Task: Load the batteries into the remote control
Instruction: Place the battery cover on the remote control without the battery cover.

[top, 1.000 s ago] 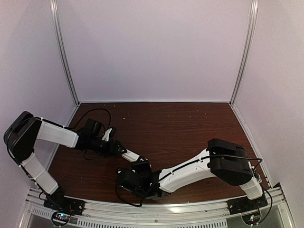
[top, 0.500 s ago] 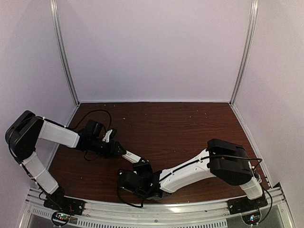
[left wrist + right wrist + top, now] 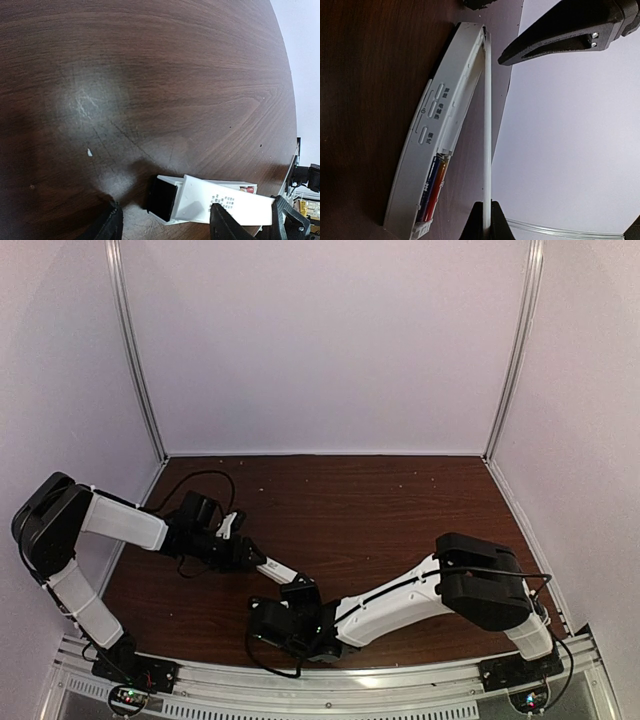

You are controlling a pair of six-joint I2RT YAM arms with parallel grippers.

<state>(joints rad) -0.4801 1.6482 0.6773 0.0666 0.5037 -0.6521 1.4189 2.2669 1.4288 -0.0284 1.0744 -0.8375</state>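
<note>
**Top view.** I saw the left pincer (image 3: pixel 243 554) reach low across the table (image 3: pixel 420 510). The remote control (image 3: pixel 276 568) ran from its fingertips towards the right pincer (image 3: pixel 297 596), which sat at the bar's other end. At this size I could not tell how either pair of jaws stood.

**Left wrist view.** The left pincer's jaws stood apart, straddling the dark end of the remote control. One finger (image 3: pixel 223 223) overlapped the white body. The other finger (image 3: pixel 114 224) stood clear of it, with bare table between. I judged the pincer was placed to stop the bar sliding rather than to clamp it, though I could not tell whether it pressed on the bar. A red tip showed in the bar beyond the fingers.

**Right wrist view.** The right pincer's jaws were closed on a thin white cover strip (image 3: pixel 485 125). The strip was held edge-on and ran straight out from the fingertips until its far end met the remote's far end. The remote lay just beside the strip, with its battery slot (image 3: pixel 434 192) at the end nearest the pincer. Both batteries lay seated side by side in the slot, the blue-purple battery (image 3: pixel 428 187) and the red-orange battery (image 3: pixel 439 186). I judged the strip was held at an angle so it could be swung down over the loaded slot.

**Count.** There were two pincers, one remote control, two batteries and one cover strip.
</note>
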